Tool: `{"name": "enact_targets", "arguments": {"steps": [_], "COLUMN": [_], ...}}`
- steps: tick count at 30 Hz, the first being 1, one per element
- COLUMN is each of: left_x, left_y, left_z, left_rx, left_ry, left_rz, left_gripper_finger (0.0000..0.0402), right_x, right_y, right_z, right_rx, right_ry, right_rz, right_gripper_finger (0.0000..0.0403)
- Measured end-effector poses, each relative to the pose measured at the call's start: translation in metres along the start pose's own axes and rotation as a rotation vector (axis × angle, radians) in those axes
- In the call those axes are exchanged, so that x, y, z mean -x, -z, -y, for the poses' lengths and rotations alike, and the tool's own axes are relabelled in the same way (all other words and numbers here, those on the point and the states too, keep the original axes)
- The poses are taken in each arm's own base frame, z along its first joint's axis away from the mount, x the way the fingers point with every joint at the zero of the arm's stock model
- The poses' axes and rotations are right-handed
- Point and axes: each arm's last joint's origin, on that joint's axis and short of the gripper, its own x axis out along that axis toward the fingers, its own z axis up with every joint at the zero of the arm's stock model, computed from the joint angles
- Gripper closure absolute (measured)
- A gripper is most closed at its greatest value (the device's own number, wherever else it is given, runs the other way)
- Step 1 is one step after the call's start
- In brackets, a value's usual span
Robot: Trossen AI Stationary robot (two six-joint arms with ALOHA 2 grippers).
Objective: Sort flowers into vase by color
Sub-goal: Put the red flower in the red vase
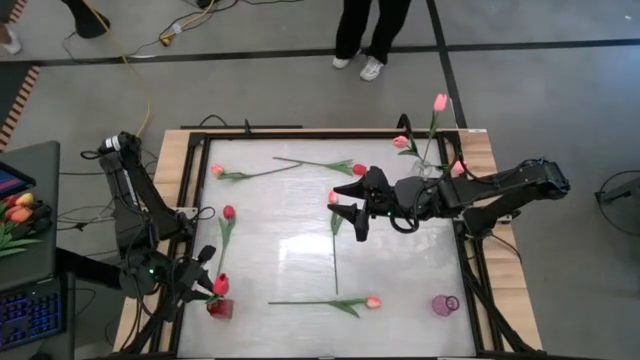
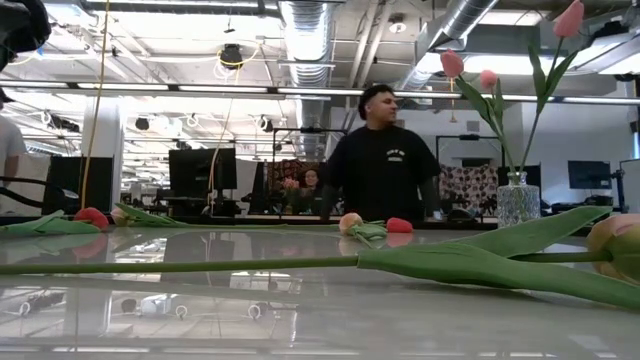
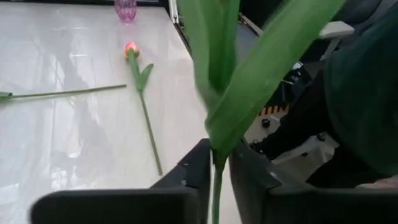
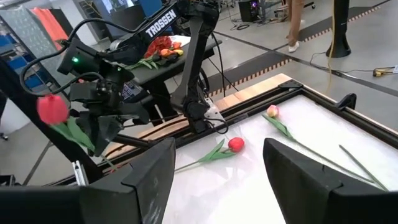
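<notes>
Your left gripper (image 1: 205, 283) pinches a red artificial tulip (image 1: 221, 285) over the small red vase (image 1: 220, 307); your right gripper (image 1: 352, 210) hangs open mid-table. Three pink tulips (image 1: 440, 102) fill the clear glass vase (image 1: 430, 168); five stems (image 1: 372, 302) remain, the purple vase (image 1: 444, 305) empty

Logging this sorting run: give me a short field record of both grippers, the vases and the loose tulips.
left gripper: shut on red tulip, over small red vase at table's near-left corner
right gripper: open, empty, hovering over table centre
clear glass vase: far-right, holds three pink tulips
small purple vase: near-right corner, empty
loose tulips: five lying flat on the white tabletop
</notes>
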Motion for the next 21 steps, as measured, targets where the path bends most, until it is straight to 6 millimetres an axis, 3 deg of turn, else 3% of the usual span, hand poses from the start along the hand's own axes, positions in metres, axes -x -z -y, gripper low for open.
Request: {"name": "enact_targets", "arguments": {"steps": [11,17,21], "left_x": [0.005,0.022,0.038], "left_y": [0.004,0.006,0.000], "left_z": [0.000,-0.010,-0.024], "left_rx": [0.104,0.284,0.460], "left_ry": [0.137,0.176,0.028], "left_rz": [-0.134,-0.290,-0.316], "left_gripper_finger": [0.0238,0.0220,0.0219], "right_x": [0.000,0.000,0.000], "right_y": [0.000,0.000,0.000], "right_z": [0.000,0.000,0.000], "right_rx": [0.002,0.024,0.025], "right_ry": [0.000,0.000,0.000], "right_rz": [-0.001,-0.001,-0.001], "right_gripper_finger": [0.0133,0.0133,0.0133]}}
